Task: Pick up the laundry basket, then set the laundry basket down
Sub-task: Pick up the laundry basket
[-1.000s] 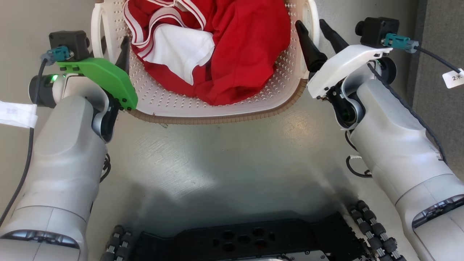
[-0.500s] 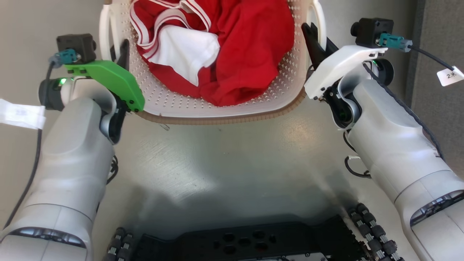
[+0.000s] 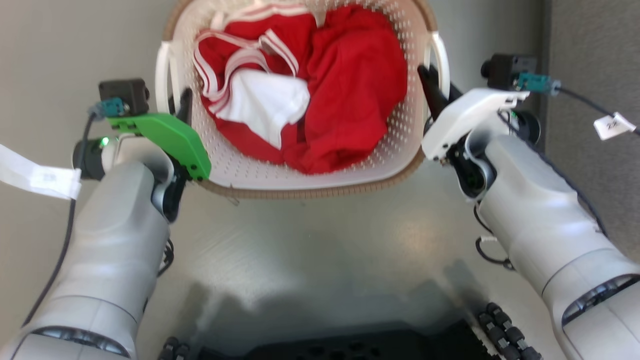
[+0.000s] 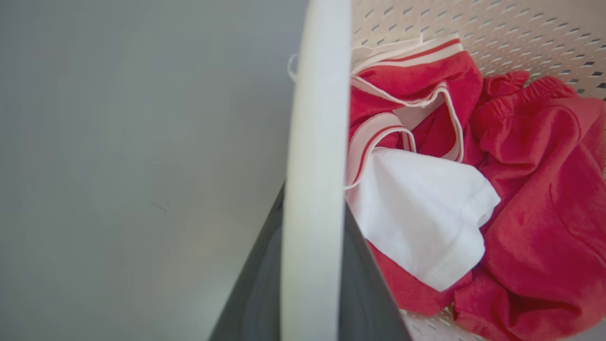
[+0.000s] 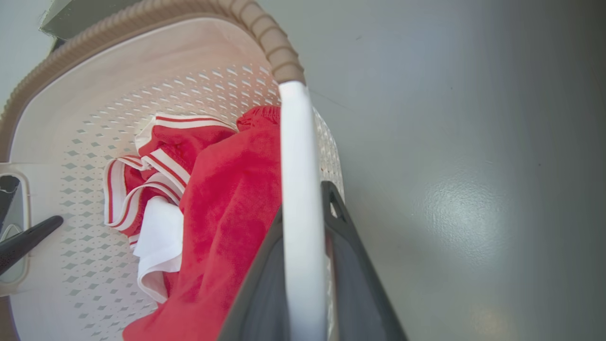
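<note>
The laundry basket (image 3: 310, 192) is at the far middle, above a glossy grey floor (image 3: 325, 250), with its brown woven-look rim nearest the robot; whether it touches the floor cannot be told. Inside lie a crumpled red garment (image 3: 360, 90), a white cloth (image 3: 265, 107) and red-and-white striped trim (image 3: 235, 60). The left gripper (image 3: 179, 100), beyond a green wrist cover (image 3: 165, 140), has its 2 dark fingers either side of the white left handle (image 3: 161, 80). The right gripper (image 3: 436, 82), beyond a white wrist cover (image 3: 465, 117), clasps the right handle (image 3: 442, 57). A darker carpet strip (image 3: 590, 60) runs along the right.
</note>
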